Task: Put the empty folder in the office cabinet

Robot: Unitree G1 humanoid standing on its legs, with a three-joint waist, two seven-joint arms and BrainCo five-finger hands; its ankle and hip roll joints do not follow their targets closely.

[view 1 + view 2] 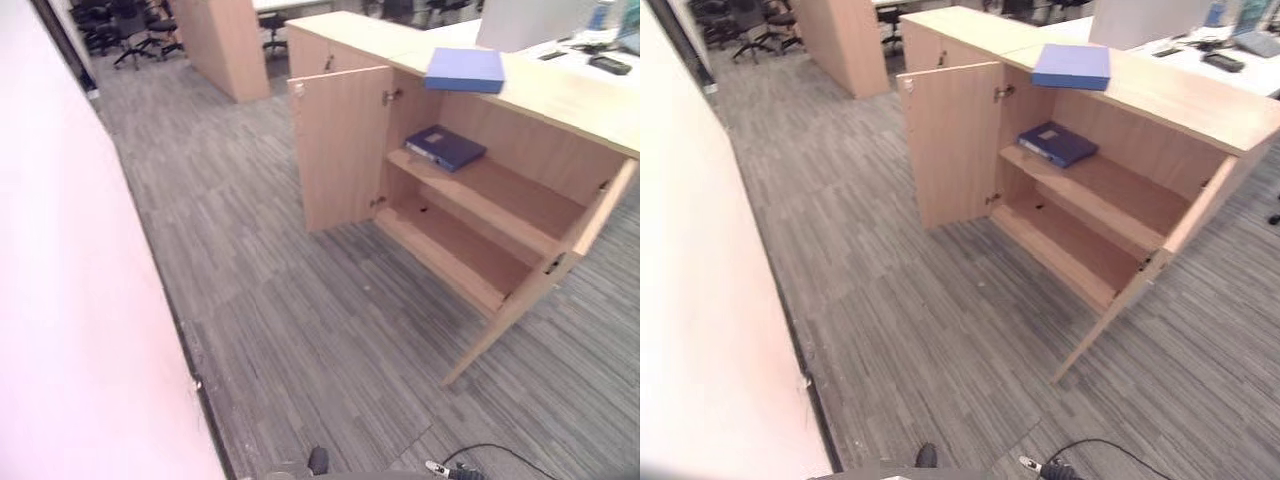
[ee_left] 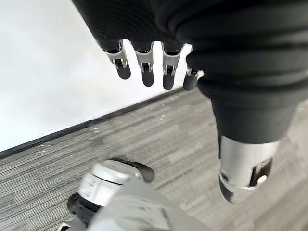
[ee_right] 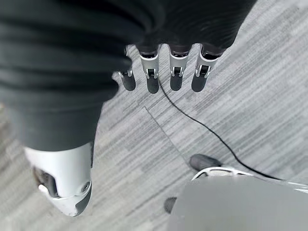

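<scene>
Grey carpet, open cabinet, two folders; both hands hanging empty.

Carpet [image 1: 330, 330] lies nearest, bare from 6 o'clock up to the office cabinet [image 1: 470, 215] at 2 o'clock. Left hand [image 2: 154, 67] and right hand [image 3: 163, 72] each hang over the floor, fingers straight and relaxed, holding nothing. Light blue folder [image 1: 465, 70] lies flat on the cabinet top at 1 o'clock, one edge at the front lip; judged the task's piece: probably light, stiff-boarded, smooth-faced, best pinched at that front edge or along the spine. Dark blue folder [image 1: 446, 146] already occupies the upper shelf's left end. Left door [image 1: 342, 145] and right door [image 1: 545, 275] stand open toward the robot, narrowing the approach; shelf room remains right of the dark folder.
</scene>
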